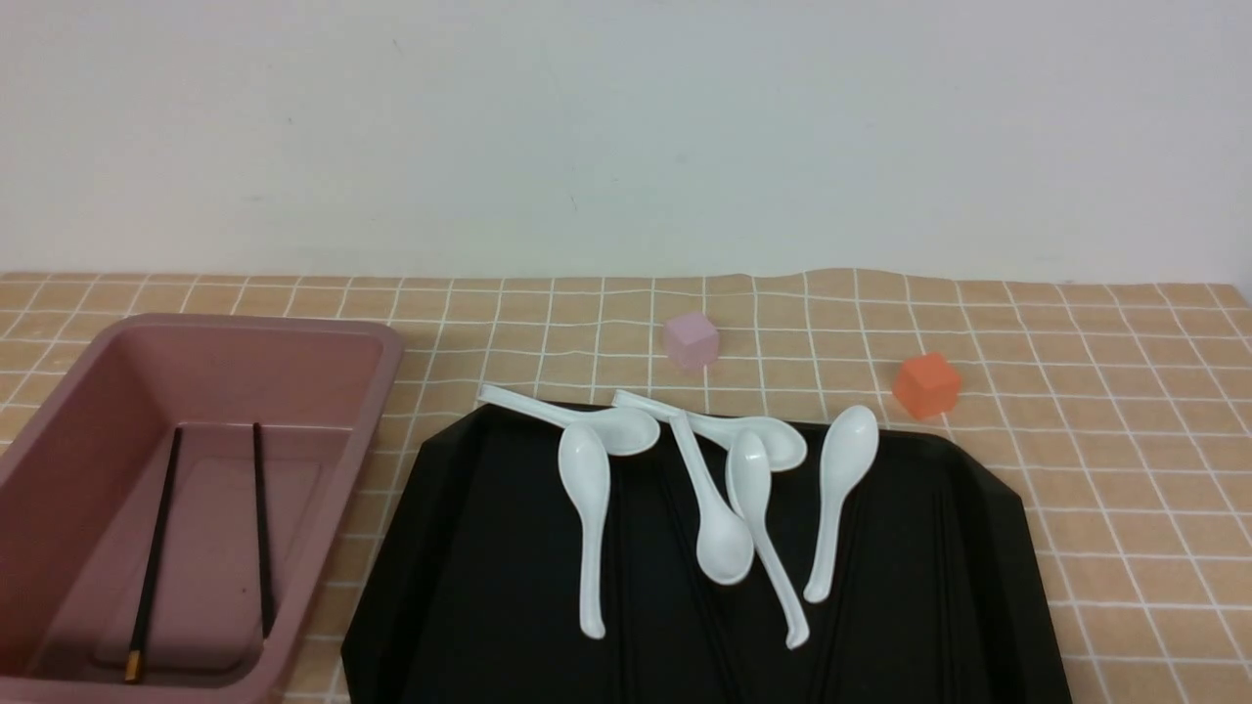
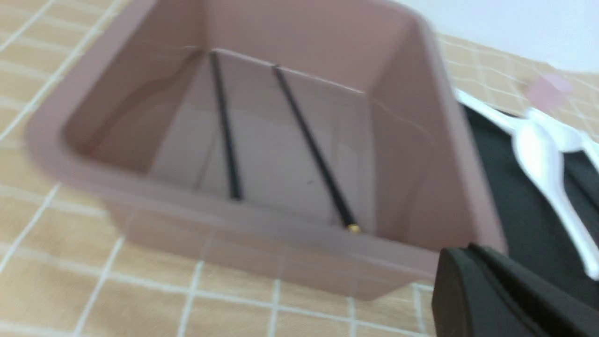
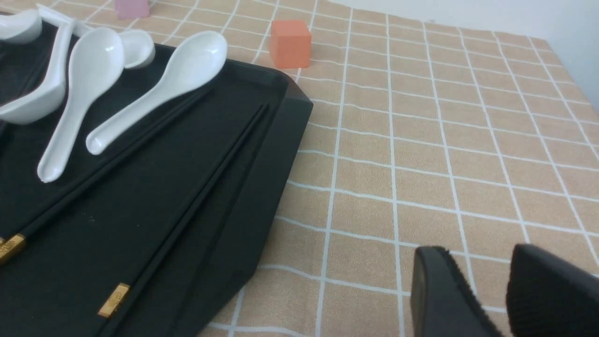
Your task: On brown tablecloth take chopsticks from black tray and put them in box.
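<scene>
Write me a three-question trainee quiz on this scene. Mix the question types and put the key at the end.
1. True or false: two chopsticks already lie inside the box.
2. How many white spoons rest on the black tray? A) four B) six C) eight
3. Fill in: the cube on the cloth beyond the tray's far right corner is ____ in colour.

Key: 1 true; 2 B; 3 orange.
</scene>
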Controlling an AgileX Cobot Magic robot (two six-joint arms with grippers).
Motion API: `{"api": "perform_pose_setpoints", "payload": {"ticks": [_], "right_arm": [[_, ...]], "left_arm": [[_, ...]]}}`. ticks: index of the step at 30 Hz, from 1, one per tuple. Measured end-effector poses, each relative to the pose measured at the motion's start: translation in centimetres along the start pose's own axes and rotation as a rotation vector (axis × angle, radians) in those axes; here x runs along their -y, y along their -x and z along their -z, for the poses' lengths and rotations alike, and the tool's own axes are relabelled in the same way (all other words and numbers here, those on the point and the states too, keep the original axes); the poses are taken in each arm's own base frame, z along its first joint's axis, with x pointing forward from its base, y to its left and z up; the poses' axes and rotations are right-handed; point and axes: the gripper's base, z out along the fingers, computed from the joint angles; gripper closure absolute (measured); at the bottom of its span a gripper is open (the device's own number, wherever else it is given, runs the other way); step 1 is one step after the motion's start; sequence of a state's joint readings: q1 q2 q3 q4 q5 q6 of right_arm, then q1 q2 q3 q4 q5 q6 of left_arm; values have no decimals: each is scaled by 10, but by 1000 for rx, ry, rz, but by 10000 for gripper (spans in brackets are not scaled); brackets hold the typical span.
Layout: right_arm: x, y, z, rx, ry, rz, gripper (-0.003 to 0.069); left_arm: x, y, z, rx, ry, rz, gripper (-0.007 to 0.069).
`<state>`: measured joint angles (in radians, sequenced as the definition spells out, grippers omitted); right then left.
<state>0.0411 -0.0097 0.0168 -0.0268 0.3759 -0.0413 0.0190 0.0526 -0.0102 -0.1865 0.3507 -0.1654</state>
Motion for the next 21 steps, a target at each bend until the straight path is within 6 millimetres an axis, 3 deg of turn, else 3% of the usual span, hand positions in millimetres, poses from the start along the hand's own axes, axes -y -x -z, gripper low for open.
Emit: {"api": "perform_pose_setpoints", "payload": {"ticks": [9, 21], "right_arm": [[0, 0, 0, 0, 0, 0, 419], [0, 0, 0, 0, 0, 0, 419]], "left_arm": [[-7, -12, 0, -16, 6, 22, 634], [-6, -13, 0, -27, -15, 6, 624]]}}
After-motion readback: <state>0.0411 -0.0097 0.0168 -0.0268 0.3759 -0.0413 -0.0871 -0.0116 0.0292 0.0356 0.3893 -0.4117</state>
